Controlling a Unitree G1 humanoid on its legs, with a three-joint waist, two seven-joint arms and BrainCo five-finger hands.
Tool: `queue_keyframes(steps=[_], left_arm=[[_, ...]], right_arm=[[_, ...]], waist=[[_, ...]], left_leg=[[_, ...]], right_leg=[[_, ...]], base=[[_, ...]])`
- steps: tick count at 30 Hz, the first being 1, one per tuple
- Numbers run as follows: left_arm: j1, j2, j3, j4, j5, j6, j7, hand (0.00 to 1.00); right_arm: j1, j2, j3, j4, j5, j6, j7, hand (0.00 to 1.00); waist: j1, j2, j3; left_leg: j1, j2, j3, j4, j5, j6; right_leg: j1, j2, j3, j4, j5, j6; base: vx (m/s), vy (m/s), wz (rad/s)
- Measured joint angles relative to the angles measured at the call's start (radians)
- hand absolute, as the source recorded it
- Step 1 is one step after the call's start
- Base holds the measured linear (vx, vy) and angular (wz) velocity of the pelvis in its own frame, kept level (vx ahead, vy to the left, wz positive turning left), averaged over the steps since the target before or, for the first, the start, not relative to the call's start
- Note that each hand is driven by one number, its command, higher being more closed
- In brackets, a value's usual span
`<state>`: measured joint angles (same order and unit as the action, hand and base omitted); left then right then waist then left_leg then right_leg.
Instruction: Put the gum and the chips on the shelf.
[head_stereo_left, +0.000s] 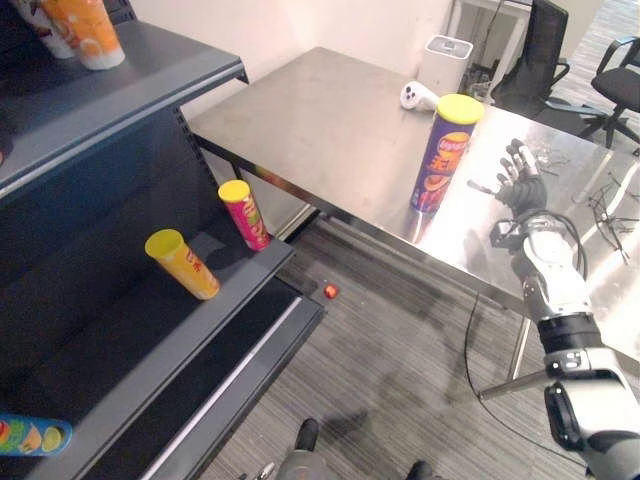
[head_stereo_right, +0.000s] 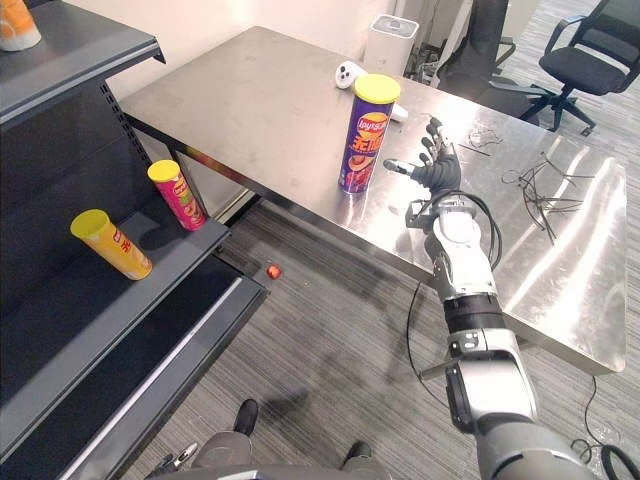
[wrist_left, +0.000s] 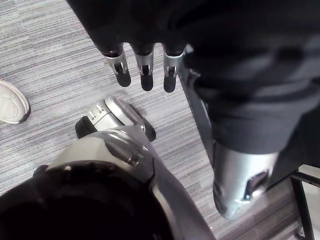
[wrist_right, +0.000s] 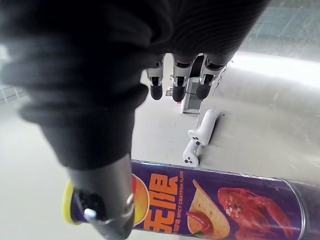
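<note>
The tall purple chip can with a yellow lid stands upright on the steel table. The head views show the right hand just beside it across a narrow gap, fingers spread straight and empty. The right wrist view adds a white controller lying beyond the can, and the left wrist view shows the left hand above grey carpet, fingers relaxed, holding nothing.
</note>
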<state>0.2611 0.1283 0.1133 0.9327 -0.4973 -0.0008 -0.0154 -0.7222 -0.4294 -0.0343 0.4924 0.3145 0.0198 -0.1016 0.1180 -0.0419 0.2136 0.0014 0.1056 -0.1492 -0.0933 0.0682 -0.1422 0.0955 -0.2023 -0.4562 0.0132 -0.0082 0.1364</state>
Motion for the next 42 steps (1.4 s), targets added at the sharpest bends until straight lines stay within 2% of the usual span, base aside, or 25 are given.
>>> queue_keyframes(steps=[5,11,16,22,27,37,38,42], left_arm=[[-0.001,0.002,-0.006,-0.013,0.000,0.001,-0.003,0.00],[-0.001,0.010,-0.007,-0.019,0.000,0.001,-0.012,0.00],[-0.002,0.021,-0.011,-0.024,0.000,0.002,-0.014,0.00],[-0.002,0.027,-0.029,-0.027,-0.002,0.001,-0.016,0.00],[-0.003,0.027,-0.032,-0.036,-0.002,0.002,-0.029,0.00],[-0.003,0.030,-0.040,-0.066,-0.010,0.000,-0.031,0.00],[-0.003,0.030,-0.040,-0.066,-0.010,-0.003,-0.030,0.00],[-0.003,0.031,-0.049,-0.070,-0.010,-0.011,-0.030,0.00]], right_arm=[[-0.049,-0.064,0.002,0.037,-0.001,0.002,0.001,0.00],[-0.128,-0.106,0.004,0.040,-0.002,0.002,-0.001,0.00],[-0.144,-0.108,0.005,0.087,-0.001,0.005,-0.003,0.00],[-0.183,-0.111,0.016,0.114,0.000,0.022,-0.012,0.00],[-0.209,-0.156,0.037,0.149,0.001,0.025,-0.024,0.00],[-0.236,-0.156,0.044,0.193,0.008,0.034,-0.027,0.00],[-0.237,-0.156,0.044,0.194,0.014,0.034,-0.028,1.00],[-0.237,-0.156,0.044,0.206,0.018,0.033,-0.040,1.00]], waist=[[0.025,0.000,0.016],[0.034,-0.008,0.048],[0.051,-0.021,0.056],[0.058,-0.022,0.067],[0.078,-0.023,0.090],[0.084,-0.029,0.122],[0.083,-0.029,0.126],[0.088,-0.029,0.134]], left_leg=[[-0.002,-0.004,-0.006,0.000,0.004,0.005],[-0.021,-0.002,-0.019,-0.006,0.006,0.018],[-0.033,-0.004,-0.026,0.000,0.019,0.018],[-0.044,-0.012,-0.038,-0.001,0.023,0.020],[-0.052,-0.012,-0.044,0.000,0.030,0.023],[-0.067,-0.021,-0.055,0.000,0.038,0.027],[-0.066,-0.023,-0.057,0.000,0.038,0.028],[-0.068,-0.030,-0.061,0.000,0.040,0.033]], right_leg=[[-0.001,-0.006,-0.002,0.013,-0.001,0.000],[-0.018,-0.008,-0.007,0.038,-0.014,0.004],[-0.040,-0.014,-0.006,0.064,-0.019,-0.003],[-0.055,-0.028,-0.006,0.105,-0.041,-0.001],[-0.074,-0.034,-0.006,0.134,-0.051,-0.005],[-0.104,-0.056,-0.008,0.197,-0.083,-0.003],[-0.105,-0.059,-0.009,0.204,-0.086,-0.003],[-0.110,-0.069,-0.010,0.219,-0.093,-0.001]], base=[[-0.02,0.002,0.04],[-0.06,-0.011,0.06],[0.01,-0.005,0.04],[-0.02,-0.005,0.07],[-0.02,-0.006,0.02],[-0.01,-0.012,0.04],[0.00,-0.021,0.06],[-0.01,-0.010,0.04]])
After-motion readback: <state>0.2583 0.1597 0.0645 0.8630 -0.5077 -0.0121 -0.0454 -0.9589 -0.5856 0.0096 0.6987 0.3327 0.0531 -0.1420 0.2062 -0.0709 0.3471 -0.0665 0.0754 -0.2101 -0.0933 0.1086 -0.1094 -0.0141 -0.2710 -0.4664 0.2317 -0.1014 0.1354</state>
